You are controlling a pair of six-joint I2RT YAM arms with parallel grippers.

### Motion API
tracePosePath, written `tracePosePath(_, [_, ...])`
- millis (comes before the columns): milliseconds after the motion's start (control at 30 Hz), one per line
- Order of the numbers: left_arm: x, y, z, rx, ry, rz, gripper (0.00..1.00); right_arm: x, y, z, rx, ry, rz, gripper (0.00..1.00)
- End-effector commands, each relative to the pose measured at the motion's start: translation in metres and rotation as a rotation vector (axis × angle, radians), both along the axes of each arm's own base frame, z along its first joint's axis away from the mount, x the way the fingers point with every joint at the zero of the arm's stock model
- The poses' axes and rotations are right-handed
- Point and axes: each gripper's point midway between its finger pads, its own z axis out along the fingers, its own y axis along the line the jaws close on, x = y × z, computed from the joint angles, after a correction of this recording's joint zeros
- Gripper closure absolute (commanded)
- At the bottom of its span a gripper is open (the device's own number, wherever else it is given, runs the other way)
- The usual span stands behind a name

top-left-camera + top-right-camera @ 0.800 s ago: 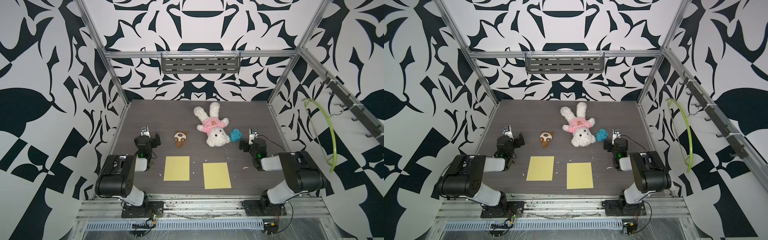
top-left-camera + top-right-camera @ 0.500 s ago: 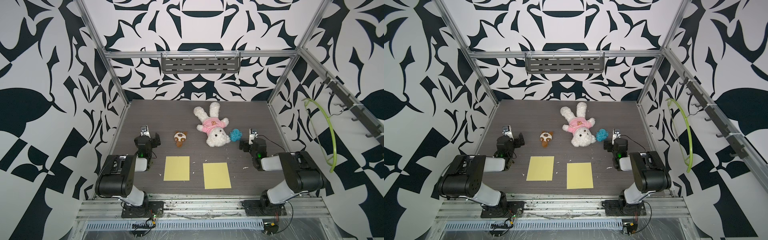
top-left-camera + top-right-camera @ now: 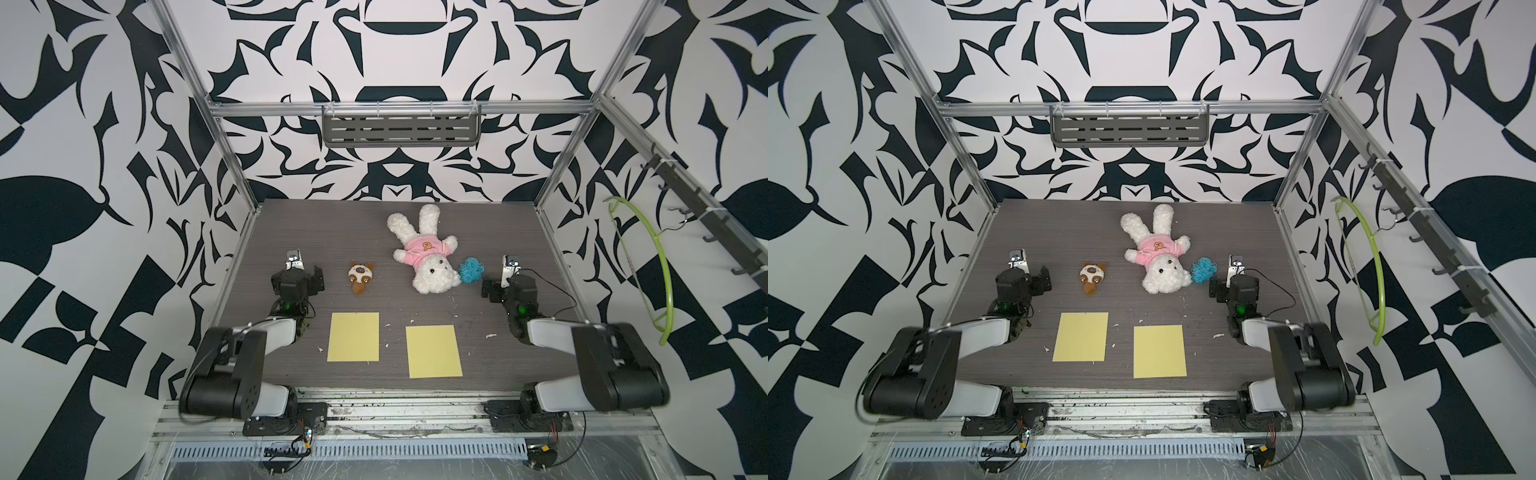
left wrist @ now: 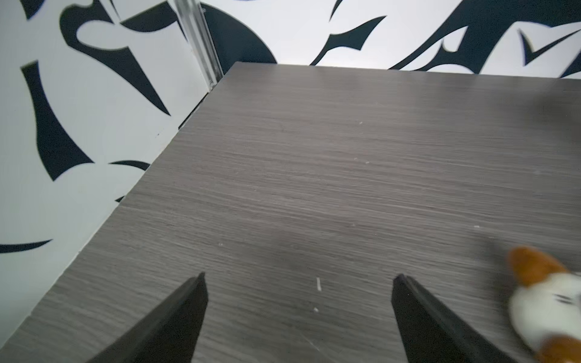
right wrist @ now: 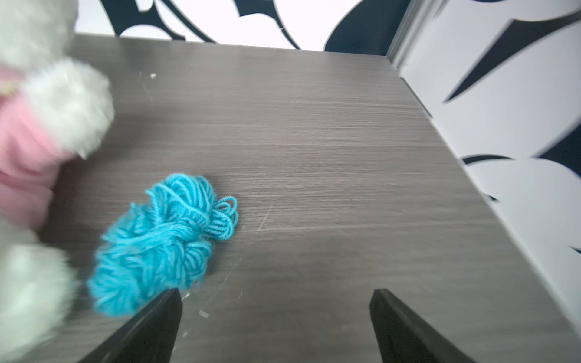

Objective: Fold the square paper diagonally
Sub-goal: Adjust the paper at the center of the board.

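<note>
Evidently nothing of the fold had been made. Two yellow square sheets lay flat on the tabletop (image 3: 332,232) toward its near edge, between the two arms: the left sheet (image 3: 353,336) and the right sheet (image 3: 433,351). They lay apart from each other, and in both top views neither showed a lifted corner or a crease. Which of them the task meant could not be told.

The left hand (image 4: 298,279) hung over bare tabletop with its jaws spread wide and nothing between them. It was farther back than the left sheet and off to that sheet's outer side, with a small brown-and-white plush (image 3: 360,277) near it. The right hand (image 5: 276,295) was likewise released and empty. A bundle of blue yarn (image 5: 163,232) lay close to one of its fingertips, and a white plush rabbit (image 3: 424,257) in a pink shirt lay beyond that. Neither hand touched paper.

By my judgement the whole job was left to do: reaching a sheet, lifting one corner, carrying it across to the opposite corner, and pressing the diagonal crease flat.
</note>
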Motion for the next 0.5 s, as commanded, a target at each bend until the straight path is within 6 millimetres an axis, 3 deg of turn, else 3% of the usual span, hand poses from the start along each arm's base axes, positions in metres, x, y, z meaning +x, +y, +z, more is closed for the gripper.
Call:
tracePosePath(0, [-0.022,0.013,0.066,-0.129,0.054,0.176,0.01,-0.018,-0.013,0.061,0.130,-0.011,-0.157,0.00])
tracePosePath(100, [-0.048,0.023,0.076,-0.304,0.082,0.309,0.01,-0.060,-0.029,0.077,0.320,0.034,-0.360,0.00])
tracePosePath(233, [-0.058,-0.027,0.088,-0.574,0.084,0.031,0.01,-0.085,-0.009,0.092,0.499,0.031,-0.304,0.01])
tracePosePath(300, [-0.070,-0.048,0.095,-0.648,0.105,-0.079,0.01,-0.098,0.016,0.093,0.576,0.123,-0.198,0.07])
tracePosePath(400, [-0.089,-0.084,0.092,-0.741,0.174,-0.231,0.00,-0.116,0.063,0.092,0.701,0.291,-0.002,0.07])
tracePosePath(467, [-0.104,-0.117,0.083,-0.772,0.253,-0.335,0.11,-0.130,0.090,0.087,0.760,0.379,0.072,0.07])
